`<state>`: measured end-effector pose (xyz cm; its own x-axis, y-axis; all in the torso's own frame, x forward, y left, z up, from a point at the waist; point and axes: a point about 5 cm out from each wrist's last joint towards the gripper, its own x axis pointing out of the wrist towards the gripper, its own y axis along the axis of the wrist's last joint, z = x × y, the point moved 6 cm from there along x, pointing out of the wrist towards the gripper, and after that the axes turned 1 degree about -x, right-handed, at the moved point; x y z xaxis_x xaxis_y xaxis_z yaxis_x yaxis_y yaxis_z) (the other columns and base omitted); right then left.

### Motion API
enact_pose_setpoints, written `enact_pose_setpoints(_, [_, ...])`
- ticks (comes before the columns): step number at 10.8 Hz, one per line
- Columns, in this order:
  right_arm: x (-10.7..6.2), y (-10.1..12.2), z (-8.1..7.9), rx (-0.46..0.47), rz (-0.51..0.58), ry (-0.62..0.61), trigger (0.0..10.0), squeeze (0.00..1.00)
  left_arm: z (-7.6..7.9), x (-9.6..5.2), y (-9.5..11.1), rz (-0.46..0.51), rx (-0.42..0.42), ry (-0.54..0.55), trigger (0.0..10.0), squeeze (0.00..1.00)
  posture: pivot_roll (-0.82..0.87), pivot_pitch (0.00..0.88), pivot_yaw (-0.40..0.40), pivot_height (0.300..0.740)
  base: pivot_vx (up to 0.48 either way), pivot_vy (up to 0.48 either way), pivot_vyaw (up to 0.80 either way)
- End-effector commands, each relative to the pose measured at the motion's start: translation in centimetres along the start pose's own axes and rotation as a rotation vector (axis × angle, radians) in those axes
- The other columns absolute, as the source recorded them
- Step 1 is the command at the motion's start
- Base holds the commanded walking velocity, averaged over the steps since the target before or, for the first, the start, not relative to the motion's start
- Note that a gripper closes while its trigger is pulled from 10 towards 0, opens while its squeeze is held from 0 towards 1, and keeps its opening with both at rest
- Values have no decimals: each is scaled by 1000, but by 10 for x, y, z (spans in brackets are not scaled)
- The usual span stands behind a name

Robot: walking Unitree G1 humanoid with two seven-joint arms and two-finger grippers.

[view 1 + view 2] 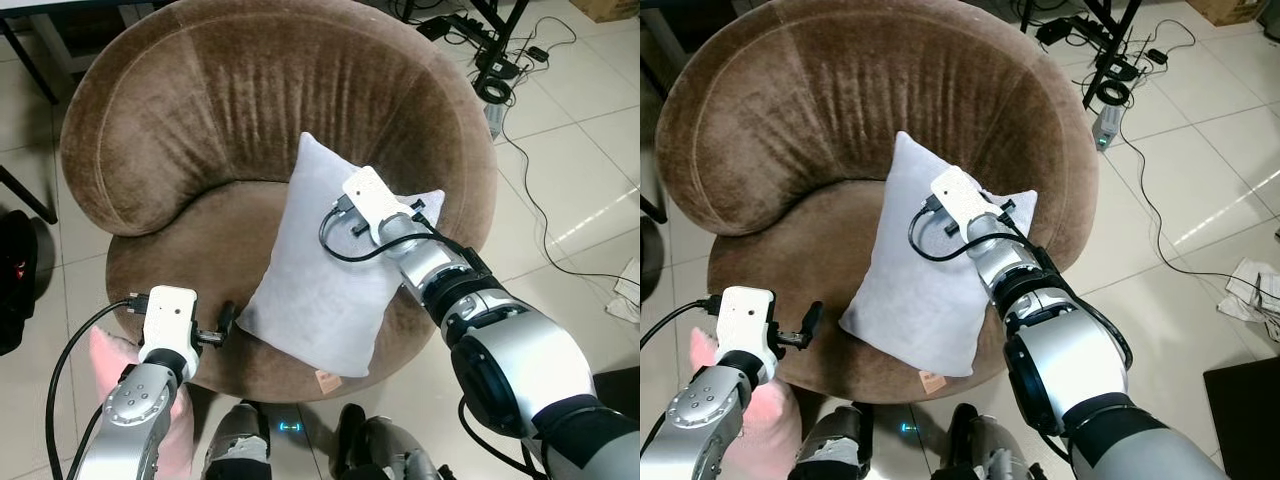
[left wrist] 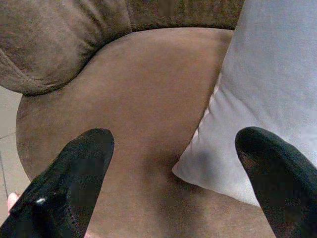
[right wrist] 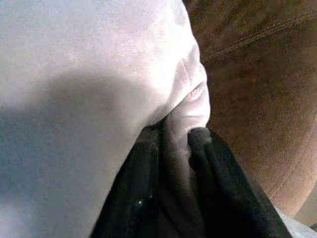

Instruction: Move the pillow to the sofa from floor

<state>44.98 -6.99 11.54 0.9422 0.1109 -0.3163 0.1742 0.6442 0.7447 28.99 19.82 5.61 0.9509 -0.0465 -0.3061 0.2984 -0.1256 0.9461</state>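
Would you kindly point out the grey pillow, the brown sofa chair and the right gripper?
grey pillow (image 1: 315, 285), left eye view, middle of its face.
brown sofa chair (image 1: 220, 110), left eye view, backrest.
right gripper (image 3: 173, 136), right wrist view, between fingertips pinching the pillow's edge.

The seat of the brown sofa (image 1: 170, 270) is free to the left of the grey pillow (image 1: 320, 290). The curved backrest (image 1: 250, 90) blocks the far side. The left gripper (image 2: 173, 163), fingers spread, seems unobstructed.
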Motion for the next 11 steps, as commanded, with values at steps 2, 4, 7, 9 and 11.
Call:
enact_pose_setpoints(2, [-1, -14, -12, -3, -45, 37, 10000, 1000, 3, -1, -7, -24, 8, -12, 10000, 0, 449, 246, -75, 740, 0, 0, 0])
enact_pose_setpoints(4, [-1, -13, -14, -13, -40, 43, 10000, 1000, 3, -1, -7, -25, 9, -13, 10000, 0, 447, 249, -75, 740, 0, 0, 0])
enact_pose_setpoints(7, [-2, -14, -13, -19, -41, 39, 10000, 1000, 4, -1, -8, -27, 9, -13, 10000, 0, 445, 252, -75, 740, 0, 0, 0])
enact_pose_setpoints(9, [-1, -13, -13, -22, -39, 39, 10000, 1000, 5, -1, -8, -27, 9, -14, 10000, 0, 441, 257, -74, 740, 0, 0, 0])
enact_pose_setpoints(11, [-1, -12, -13, -24, -34, 39, 10000, 1000, 5, -1, -8, -27, 7, -12, 10000, 0, 442, 262, -72, 740, 0, 0, 0])
